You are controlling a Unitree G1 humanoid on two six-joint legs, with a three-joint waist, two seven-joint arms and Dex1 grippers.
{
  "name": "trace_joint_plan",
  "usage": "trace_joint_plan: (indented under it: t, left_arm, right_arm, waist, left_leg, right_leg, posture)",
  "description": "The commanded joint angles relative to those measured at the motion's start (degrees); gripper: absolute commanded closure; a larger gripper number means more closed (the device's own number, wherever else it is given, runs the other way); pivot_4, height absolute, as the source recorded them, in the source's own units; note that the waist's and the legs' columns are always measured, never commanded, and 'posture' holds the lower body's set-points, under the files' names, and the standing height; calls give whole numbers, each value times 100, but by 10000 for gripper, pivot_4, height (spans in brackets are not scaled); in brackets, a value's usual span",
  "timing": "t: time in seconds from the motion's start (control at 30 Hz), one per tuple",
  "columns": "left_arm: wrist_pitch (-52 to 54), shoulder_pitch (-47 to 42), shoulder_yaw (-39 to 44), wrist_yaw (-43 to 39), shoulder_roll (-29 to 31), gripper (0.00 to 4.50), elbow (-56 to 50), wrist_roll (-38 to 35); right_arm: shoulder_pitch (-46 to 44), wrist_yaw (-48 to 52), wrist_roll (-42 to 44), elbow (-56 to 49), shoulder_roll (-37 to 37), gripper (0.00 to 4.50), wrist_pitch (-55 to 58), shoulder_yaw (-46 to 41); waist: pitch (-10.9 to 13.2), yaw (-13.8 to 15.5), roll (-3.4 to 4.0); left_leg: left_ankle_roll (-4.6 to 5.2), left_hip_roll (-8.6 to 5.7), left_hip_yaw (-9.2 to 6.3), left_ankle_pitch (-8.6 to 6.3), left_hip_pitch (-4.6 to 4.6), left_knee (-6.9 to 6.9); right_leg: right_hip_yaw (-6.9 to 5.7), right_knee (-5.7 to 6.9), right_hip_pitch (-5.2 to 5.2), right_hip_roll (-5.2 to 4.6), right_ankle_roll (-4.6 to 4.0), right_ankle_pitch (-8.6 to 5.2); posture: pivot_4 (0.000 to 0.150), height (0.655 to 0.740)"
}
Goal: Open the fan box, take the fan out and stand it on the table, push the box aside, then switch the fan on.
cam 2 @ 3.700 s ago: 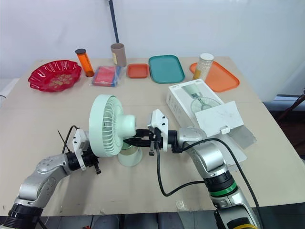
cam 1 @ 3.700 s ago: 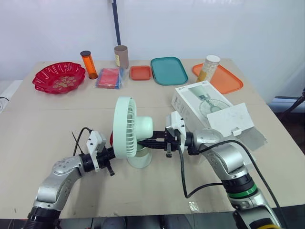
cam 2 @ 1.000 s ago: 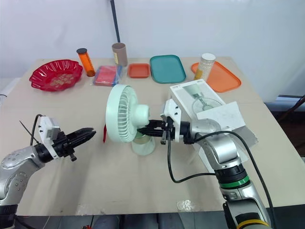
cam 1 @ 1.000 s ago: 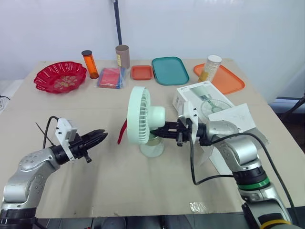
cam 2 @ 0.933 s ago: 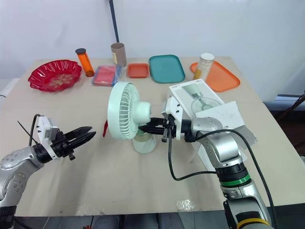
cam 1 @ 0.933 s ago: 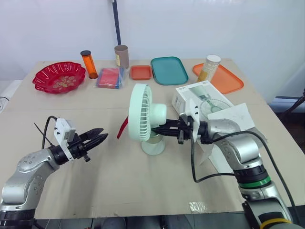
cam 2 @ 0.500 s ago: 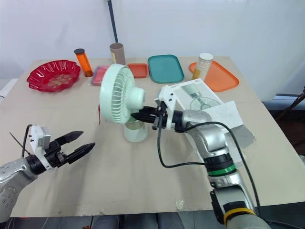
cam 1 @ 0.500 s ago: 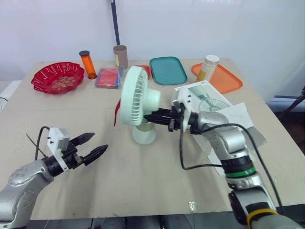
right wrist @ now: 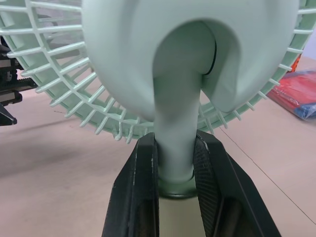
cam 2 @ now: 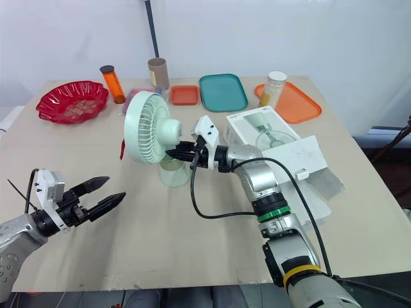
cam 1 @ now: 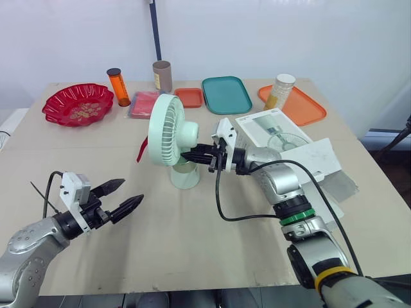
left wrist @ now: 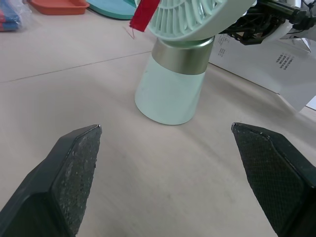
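The fan (cam 1: 168, 131) stands upright near the centre of the table (cam 1: 192, 247), base on the surface. The right gripper (right wrist: 175, 170) is clamped on its neck, evidently to steady it during positioning. The left gripper (cam 1: 133, 190), at 7 o'clock from the fan, is spread wide and grips nothing. The box (cam 1: 273, 131) lies at 3 o'clock, flap open.

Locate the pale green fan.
Head views: the pale green plastic fan stands mid-table, right pincer clamped on its neck, white cardboard box on its right.
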Motion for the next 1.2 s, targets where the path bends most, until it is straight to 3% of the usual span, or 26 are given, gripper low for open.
trace_joint_plan:
  t: [0.03,0.13,0.43,0.73,1.03,1.2]
  left_arm:
    - [-98,-12,27,-8,35,214,-165,33]
    - [-147,-1,-23,-17,31,214,-154,105]
    - [-232,-6,-147,7,-48,0,-190,186]
    - [-244,-298,-231,-118,64,0,-81,149]
    - [-426,-607,-395,-514,255,0,268,418]
    - [-708,-980,-501,-614,223,0,625,646]
  right_arm:
    - [-171,24,-66,116,117,40894,-269,-75]
    - [-157,56,-122,178,132,40894,-311,-43]
    - [-42,294,-56,-181,-17,753,-172,-87]
    - [517,440,172,-1394,-870,753,377,-387]
    - [1618,-455,673,-3845,-1755,753,1945,-1098]
    - [2239,-955,1086,-4694,-1994,753,2691,-1594]
  waist:
    - [0,-12,0]
    - [0,-24,0]
    - [0,-20,1]
    - [0,18,1]
    - [0,14,1]
    - [0,32,1]
  left_leg:
    - [0,2,1,0,1,0]
    - [0,13,4,0,7,0]
    - [0,25,6,-1,4,0]
    - [0,25,6,-1,3,0]
    - [4,26,4,-4,1,-1]
    - [4,24,5,-4,1,4]
  right_leg:
    - [1,0,0,2,-1,1]
    - [4,1,2,14,-8,5]
    - [6,-2,-1,27,-12,7]
    - [6,-3,0,26,-11,6]
    - [6,-3,0,29,-10,1]
    - [9,-4,4,30,-8,0]
  posture:
    - [1500,7400]
    - [1500,7400]
    - [1500,7400]
    - [1500,7400]
    - [1500,7400]
    - [1500,7400]
